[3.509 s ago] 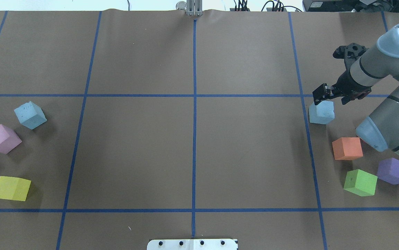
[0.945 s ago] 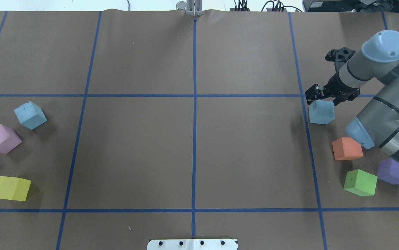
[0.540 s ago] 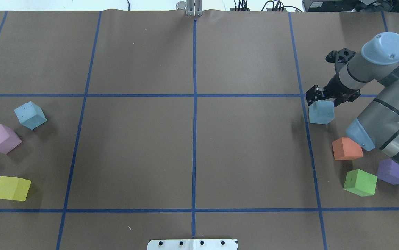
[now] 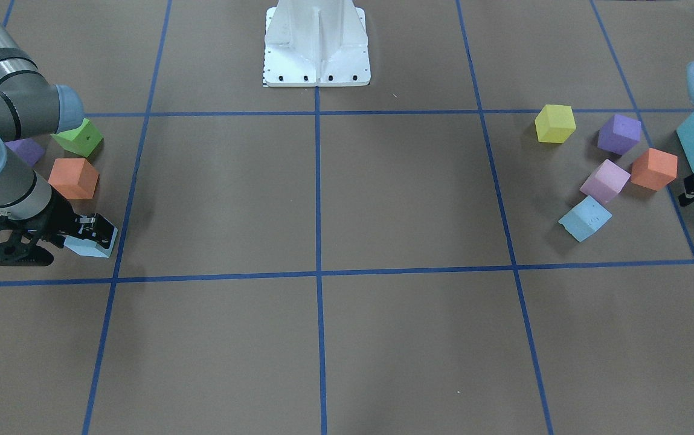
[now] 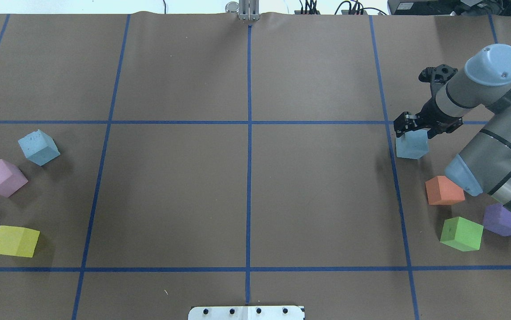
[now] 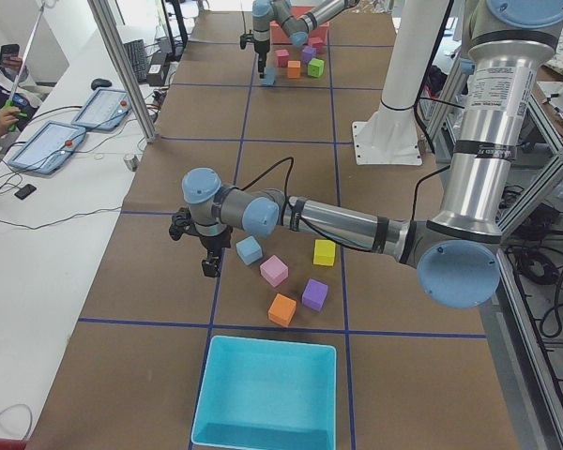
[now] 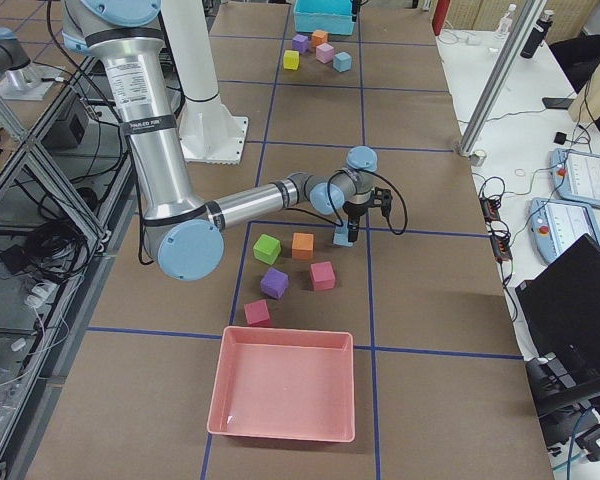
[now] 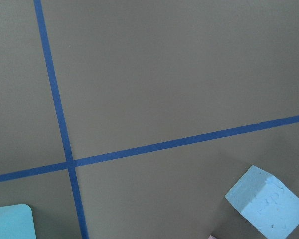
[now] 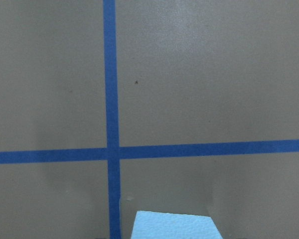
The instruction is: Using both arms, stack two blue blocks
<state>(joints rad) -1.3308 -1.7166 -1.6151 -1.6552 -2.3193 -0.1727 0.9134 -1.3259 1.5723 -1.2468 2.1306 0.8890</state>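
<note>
Right blue block [image 5: 412,146] stands on the table [image 5: 246,200] just beyond an orange cube [image 5: 444,190], beside a tape line [image 5: 398,200]; the right claw [image 5: 414,131] is spread astride its top. Left blue block [image 5: 38,147] lies well apart at the other end, just beyond a pink cube [image 5: 3,177]. Farther out hovers the left claw [image 6: 209,266], spread.

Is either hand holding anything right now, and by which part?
The right hand straddles a blue block's upper sides; it does not grip it yet. The left hand appears empty.
</note>
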